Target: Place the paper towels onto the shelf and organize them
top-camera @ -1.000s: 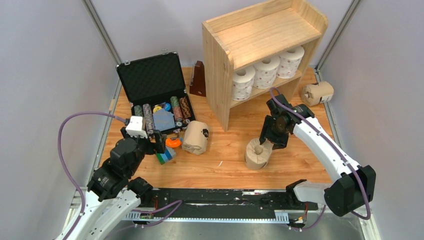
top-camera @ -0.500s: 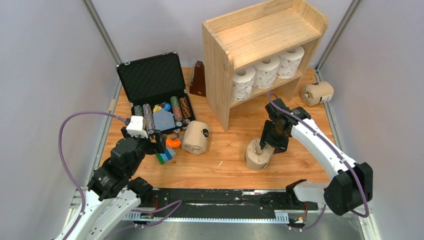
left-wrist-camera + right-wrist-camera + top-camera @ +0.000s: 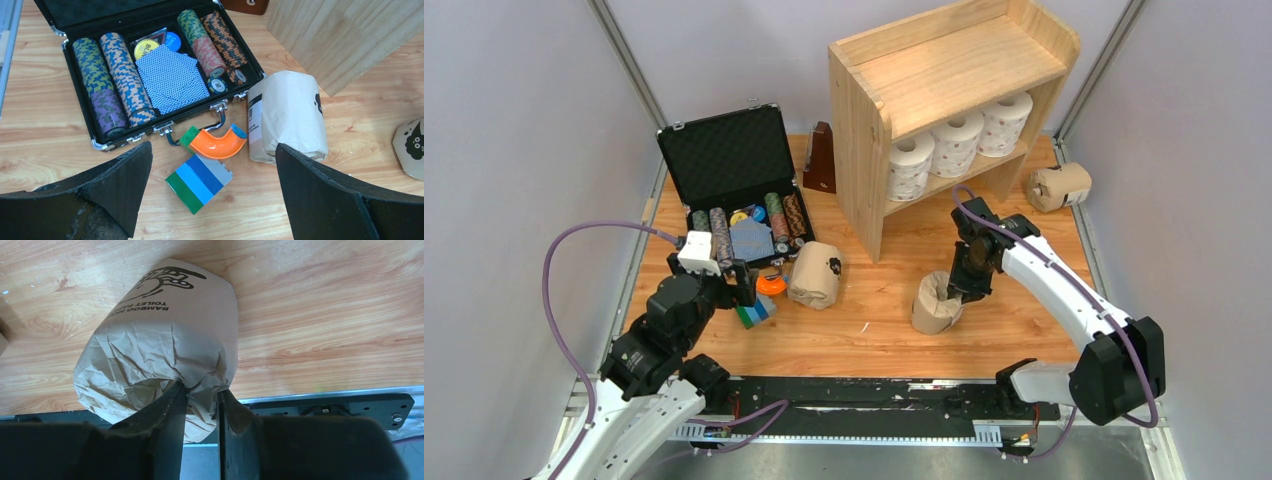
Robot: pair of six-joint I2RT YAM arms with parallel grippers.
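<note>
While our right claw [image 3: 200, 390] pinches the crumpled end wrap of a tan paper towel roll [image 3: 160, 335] on the bench [image 3: 884, 340] in front of the shelf [image 3: 861, 130], and our left claw [image 3: 212, 150] hangs open, we should lift slowly so the thin paper holds.

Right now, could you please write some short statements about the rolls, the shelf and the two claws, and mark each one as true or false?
1. Three white paper towels stand inside the shelf. True.
2. The left claw grips a roll. False: it is open and holds nothing.
3. The right claw is shut on the wrap of a tan roll. True.
4. The black case is closed. False: its lid is up and the chips show.
</note>
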